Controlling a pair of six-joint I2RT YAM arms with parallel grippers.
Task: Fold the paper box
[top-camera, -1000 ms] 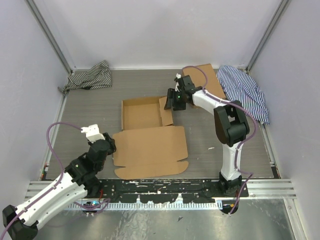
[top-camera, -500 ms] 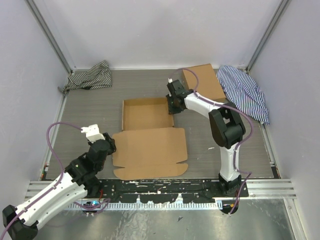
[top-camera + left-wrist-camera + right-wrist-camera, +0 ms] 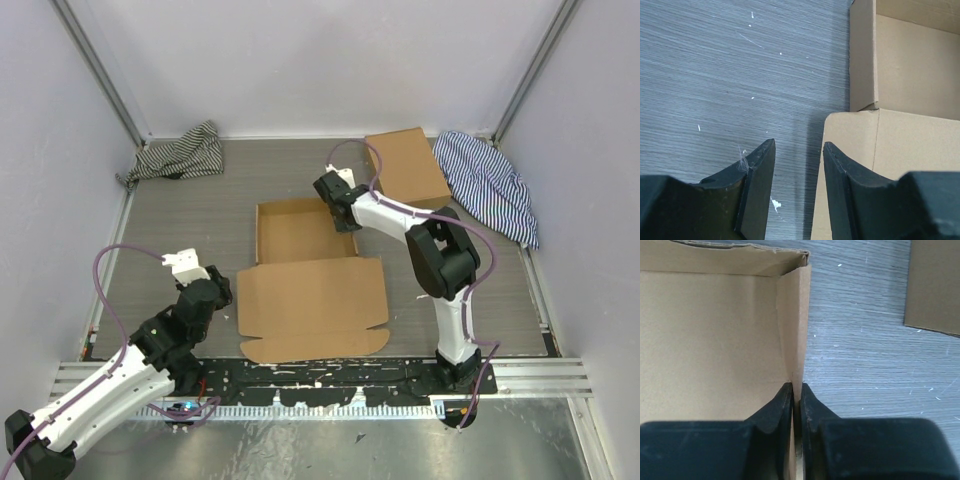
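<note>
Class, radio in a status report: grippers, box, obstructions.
Right gripper shut on paper box side wall. Left gripper open, at its corner. Smaller cardboard box well apart.

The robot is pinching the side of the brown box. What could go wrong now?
The right hand grips only the thin side wall of the paper box, so a hard pull might bend or tear it, or drag the whole box across the table. The left hand is open beside the lid, not holding it, so nothing steadies the box.
</note>
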